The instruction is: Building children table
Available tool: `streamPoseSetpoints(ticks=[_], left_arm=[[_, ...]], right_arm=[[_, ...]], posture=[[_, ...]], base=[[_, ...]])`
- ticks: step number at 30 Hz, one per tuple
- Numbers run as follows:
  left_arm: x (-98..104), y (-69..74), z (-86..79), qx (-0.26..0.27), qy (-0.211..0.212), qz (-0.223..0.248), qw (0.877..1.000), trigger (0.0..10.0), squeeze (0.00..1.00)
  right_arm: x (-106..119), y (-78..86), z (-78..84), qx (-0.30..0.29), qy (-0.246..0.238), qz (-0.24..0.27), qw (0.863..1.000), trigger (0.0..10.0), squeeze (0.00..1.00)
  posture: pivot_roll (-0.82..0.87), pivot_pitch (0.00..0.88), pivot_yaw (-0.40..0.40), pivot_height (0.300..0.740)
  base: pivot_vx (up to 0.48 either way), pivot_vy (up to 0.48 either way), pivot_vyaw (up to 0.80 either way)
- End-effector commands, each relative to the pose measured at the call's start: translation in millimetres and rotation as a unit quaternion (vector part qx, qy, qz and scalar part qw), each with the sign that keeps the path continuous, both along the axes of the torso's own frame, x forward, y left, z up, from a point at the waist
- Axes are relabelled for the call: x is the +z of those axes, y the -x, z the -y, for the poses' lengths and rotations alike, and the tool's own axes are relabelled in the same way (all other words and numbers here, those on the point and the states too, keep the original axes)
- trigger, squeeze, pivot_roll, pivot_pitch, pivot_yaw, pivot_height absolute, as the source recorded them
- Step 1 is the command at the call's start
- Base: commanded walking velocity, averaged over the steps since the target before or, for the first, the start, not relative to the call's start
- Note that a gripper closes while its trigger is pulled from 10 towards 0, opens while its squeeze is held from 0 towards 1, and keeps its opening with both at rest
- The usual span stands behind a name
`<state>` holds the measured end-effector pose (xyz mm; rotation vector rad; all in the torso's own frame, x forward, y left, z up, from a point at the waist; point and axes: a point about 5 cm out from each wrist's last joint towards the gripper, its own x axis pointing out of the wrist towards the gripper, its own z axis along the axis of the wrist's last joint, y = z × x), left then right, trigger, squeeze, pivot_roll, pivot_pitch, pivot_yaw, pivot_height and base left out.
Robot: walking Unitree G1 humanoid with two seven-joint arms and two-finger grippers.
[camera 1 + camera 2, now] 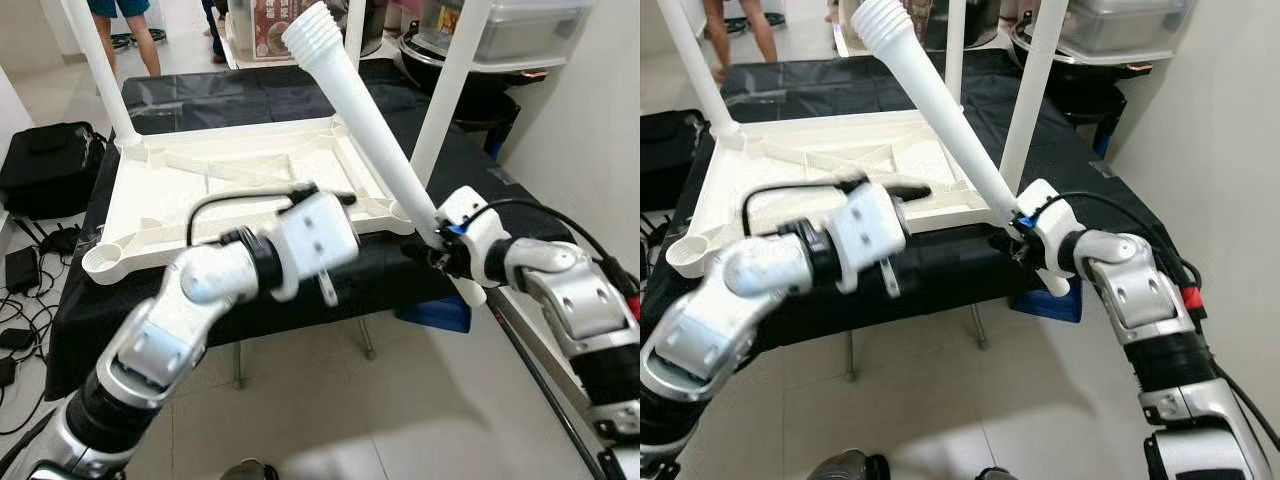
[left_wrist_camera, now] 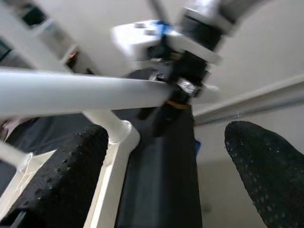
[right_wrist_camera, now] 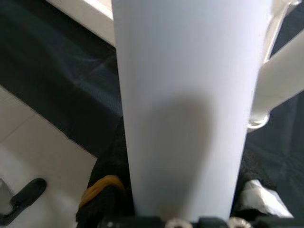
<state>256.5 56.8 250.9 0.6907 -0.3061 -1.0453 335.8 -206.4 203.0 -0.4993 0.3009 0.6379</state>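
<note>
The white children's tabletop (image 1: 230, 190) lies upside down on a bigger table covered with a black cloth (image 1: 250, 95). Its ribbed underside faces up, and three white legs already stand in its corner sockets: one at the far left corner (image 1: 100, 70), one at the far right (image 1: 352, 35), and one at the near right corner (image 1: 445, 90).

The right gripper (image 1: 432, 252) is closed on the lower part of the fourth table leg (image 1: 365, 125). This leg is tilted; it goes from the fingers up and to the left, over the right side of the tabletop, and its ribbed end (image 1: 312, 32) points up, well away from the fingers. In the right wrist view the leg (image 3: 185, 104) lies between the two black fingers (image 3: 107, 185) and they press on both its sides. The gripper is just in front of the near right corner of the tabletop, beside the foot of the standing leg.

The left gripper (image 2: 164, 175) is open, its fingers (image 2: 61, 175) are wide apart and hold nothing. It hovers over the near edge of the tabletop, left of the right gripper. Its view looks toward the right gripper (image 2: 183, 71), with the held leg (image 2: 80, 92) crossing beyond the fingertips. The arm is blurred in the head views.

The near left socket (image 1: 100, 262) of the tabletop has no leg in it. A black bag (image 1: 50, 165) lies on the floor left of the table, and a person's legs (image 1: 135, 35) stand beyond the far end.
</note>
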Motion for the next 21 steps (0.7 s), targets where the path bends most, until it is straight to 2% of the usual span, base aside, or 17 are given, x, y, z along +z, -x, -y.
streamPoseSetpoints(ticks=[1,2,3,5,6,8,9,11,12,13,15,17,18,20,21], left_arm=[[-9.4,4.3,1.3,-0.020,-0.045,0.009,0.999,10.0,0.00],[-12.5,4.7,1.7,-0.027,-0.063,0.013,0.998,10.0,0.00],[-12.5,4.7,1.7,-0.027,-0.063,0.013,0.998,10.0,0.00],[-8.3,-1.2,0.0,-0.014,-0.065,0.027,0.997,10.0,0.00],[-8.3,-1.2,0.0,-0.014,-0.065,0.027,0.997,10.0,0.00],[-4.6,-6.6,-1.6,-0.005,-0.092,0.061,0.994,10.0,0.00],[-4.6,-6.6,-1.6,-0.005,-0.092,0.061,0.994,10.0,0.00],[-7.5,-11.8,-2.3,-0.004,-0.159,0.110,0.981,10.0,0.00],[-7.5,-11.8,-2.3,-0.004,-0.159,0.110,0.981,10.0,0.00],[-9.0,-13.8,-0.9,-0.007,-0.183,0.124,0.975,10.0,0.00],[-9.0,-13.8,-0.9,-0.007,-0.183,0.124,0.975,10.0,0.00],[-14.5,-20.6,5.8,-0.014,-0.237,0.148,0.960,10.0,0.00],[-14.5,-20.6,5.8,-0.014,-0.237,0.148,0.960,10.0,0.00],[-20.8,-27.8,12.0,-0.015,-0.272,0.153,0.950,10.0,0.00],[-20.8,-27.8,12.0,-0.015,-0.272,0.153,0.950,10.0,0.00]], right_arm=[[0.8,-1.9,-1.3,0.012,0.025,-0.013,1.000,0.0,0.00],[0.8,-2.3,-1.9,0.020,0.038,-0.017,0.999,0.0,0.00],[0.8,-2.3,-1.9,0.020,0.038,-0.017,0.999,0.0,0.00],[2.5,-6.4,-2.2,0.024,0.078,-0.011,0.997,0.0,0.00],[2.5,-6.4,-2.2,0.024,0.078,-0.011,0.997,0.0,0.00],[1.4,-7.3,-1.6,0.042,0.113,-0.017,0.993,0.0,0.00],[1.4,-7.3,-1.6,0.042,0.113,-0.017,0.993,0.0,0.00],[-2.2,-6.1,1.0,0.061,0.153,-0.029,0.986,0.0,0.00],[-2.2,-6.1,1.0,0.061,0.153,-0.029,0.986,0.0,0.00],[-2.9,-6.1,1.9,0.067,0.170,-0.031,0.983,0.0,0.00],[-2.9,-6.1,1.9,0.067,0.170,-0.031,0.983,0.0,0.00],[-4.3,-6.9,1.2,0.088,0.228,-0.032,0.969,0.0,0.00],[-4.3,-6.9,1.2,0.088,0.228,-0.032,0.969,0.0,0.00],[-4.6,-9.5,-3.0,0.100,0.260,-0.028,0.960,0.0,0.00],[-4.6,-9.5,-3.0,0.100,0.260,-0.028,0.960,0.0,0.00]], posture=[[0.14,0.076,-0.033,0.740],[0.14,0.076,-0.033,0.740],[0.14,0.076,-0.033,0.740],[0.14,0.082,-0.031,0.740],[0.14,0.082,-0.031,0.740],[0.15,0.083,-0.039,0.740],[0.15,0.083,-0.039,0.740],[0.15,0.086,-0.035,0.740],[0.15,0.086,-0.035,0.740],[0.15,0.086,-0.035,0.740],[0.15,0.086,-0.035,0.740],[0.14,0.085,-0.027,0.740],[0.14,0.085,-0.027,0.740],[0.15,0.088,-0.024,0.740],[0.15,0.088,-0.024,0.740]], base=[[0.000,0.000,0.00],[0.000,0.000,0.00],[0.000,0.000,0.00],[0.000,0.000,0.00],[0.000,0.000,0.00],[0.000,0.000,0.00],[0.000,0.000,0.00],[0.000,0.000,0.00],[0.000,0.000,0.00],[0.000,0.000,0.00],[0.000,0.000,0.00],[0.000,0.000,0.00],[0.000,0.000,0.00],[0.000,0.000,0.00],[0.000,0.000,0.00]])
